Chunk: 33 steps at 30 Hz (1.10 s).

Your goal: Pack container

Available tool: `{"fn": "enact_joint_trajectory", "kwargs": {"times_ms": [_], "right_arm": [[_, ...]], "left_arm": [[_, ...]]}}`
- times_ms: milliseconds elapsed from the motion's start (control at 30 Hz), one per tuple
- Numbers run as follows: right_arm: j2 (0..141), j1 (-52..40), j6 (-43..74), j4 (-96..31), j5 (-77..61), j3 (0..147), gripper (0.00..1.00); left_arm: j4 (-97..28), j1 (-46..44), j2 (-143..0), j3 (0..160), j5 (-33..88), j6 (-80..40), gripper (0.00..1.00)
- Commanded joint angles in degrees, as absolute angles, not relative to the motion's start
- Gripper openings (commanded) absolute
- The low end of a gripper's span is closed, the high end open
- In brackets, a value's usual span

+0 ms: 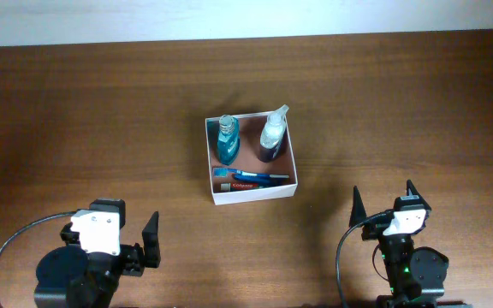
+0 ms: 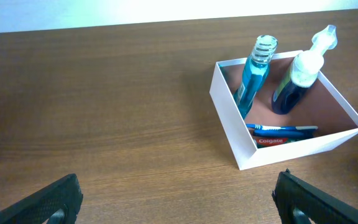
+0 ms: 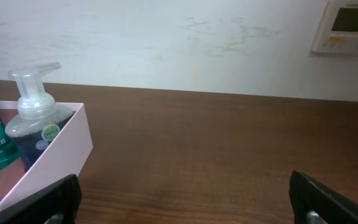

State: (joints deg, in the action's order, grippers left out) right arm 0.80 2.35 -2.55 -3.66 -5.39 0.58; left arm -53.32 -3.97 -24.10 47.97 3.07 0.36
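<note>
The container (image 1: 210, 158) is a square white-walled box with a reddish-brown inside, at the table's middle. In it stand a teal mouthwash bottle (image 1: 228, 140) and a dark blue pump soap bottle (image 1: 272, 135). A blue toothbrush (image 1: 259, 177) and a red toothpaste tube (image 1: 241, 184) lie along its front wall. The container also shows in the left wrist view (image 2: 229, 124) and the right wrist view (image 3: 61, 146). My left gripper (image 2: 179, 199) is open and empty, near the front left edge. My right gripper (image 3: 185, 199) is open and empty, at the front right.
The brown wooden table (image 1: 92, 111) runs to a white wall at the back. A white wall thermostat (image 3: 348, 25) hangs at the right. A black cable (image 1: 7, 248) loops by the left arm's base.
</note>
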Motion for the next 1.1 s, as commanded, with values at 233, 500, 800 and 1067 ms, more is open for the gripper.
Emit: {"fn": "enact_joint_trajectory", "kwargs": {"times_ms": [233,500,800,1067], "right_arm": [[0.3,1.9,-2.1,-4.1,-4.4,0.3,0.99],[0.3,1.9,-2.1,-4.1,-4.4,0.3,0.99],[0.3,1.9,-2.1,-4.1,-4.4,0.3,0.99],[0.3,1.9,-2.1,-4.1,-4.4,0.3,0.99]], "left_arm": [[-54.5,-4.0,-23.2,47.4,1.7,1.3,0.99],[-39.3,-3.9,-11.2,29.6,1.2,1.3,1.0],[-0.6,-3.5,-0.4,5.3,0.7,4.8,0.99],[-2.6,-3.5,-0.3,0.5,2.5,4.8,0.99]]}}
